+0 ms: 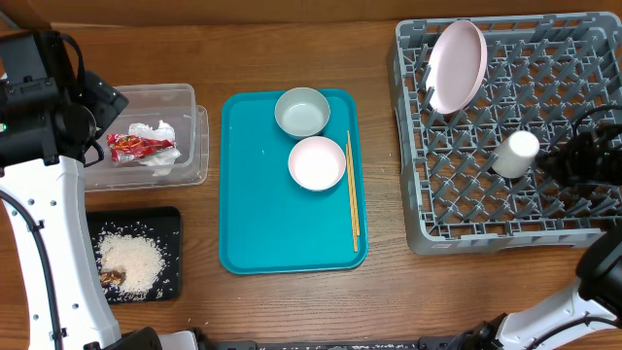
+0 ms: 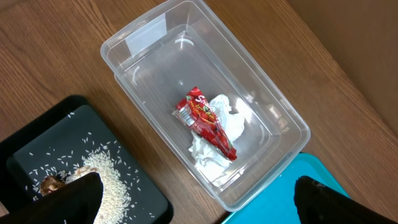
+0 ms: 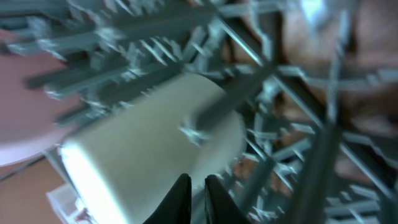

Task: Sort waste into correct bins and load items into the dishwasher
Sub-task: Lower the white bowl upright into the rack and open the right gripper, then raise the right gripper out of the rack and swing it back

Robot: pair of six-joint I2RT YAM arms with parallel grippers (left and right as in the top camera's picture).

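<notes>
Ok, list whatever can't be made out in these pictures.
- Right wrist view: motion blur smears the white cup and dish rack; whether the right pincer touches the cup is unclear.
- Right wrist view: pink plate cut off by the left edge.
- Overhead: right pincer's fingertips lost against its dark arm.
- Left wrist view: left pincer cut off by the bottom edge; one finger covers part of the brown scraps on the black tray.

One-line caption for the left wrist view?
Open left gripper frames clear tub holding red wrapper and tissue, black tray of rice alongside.
</notes>
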